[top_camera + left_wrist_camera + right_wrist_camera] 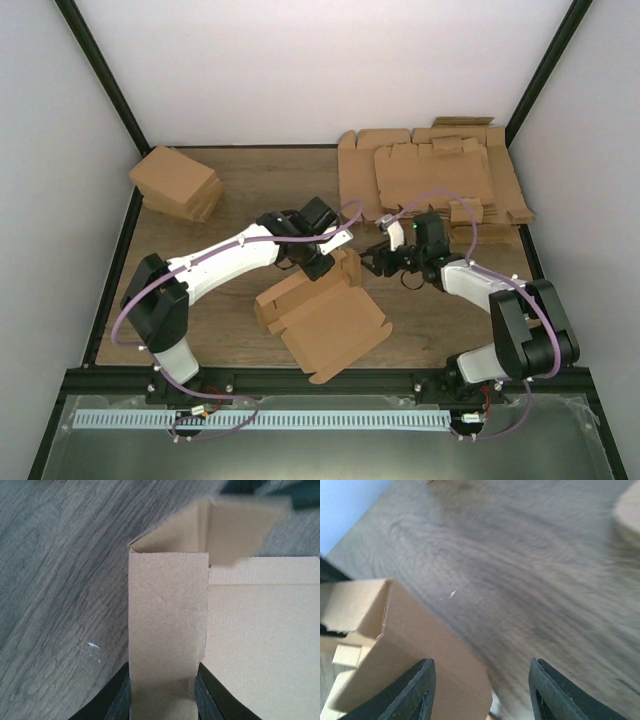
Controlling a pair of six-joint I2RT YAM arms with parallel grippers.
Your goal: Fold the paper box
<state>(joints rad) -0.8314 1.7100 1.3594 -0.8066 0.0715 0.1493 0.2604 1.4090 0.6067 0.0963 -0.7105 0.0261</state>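
The paper box [335,325] sits half-formed on the counter [240,200], its raised side wall pinched in the left tool [320,263]. The right tool [384,262], jaws apart and empty, should push the end flap inward along its crease.

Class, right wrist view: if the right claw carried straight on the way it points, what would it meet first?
Probably the wooden table, bare between the fingers of the open right claw. A wall of the paper box lies before one finger and may be hit first; depth is unclear.
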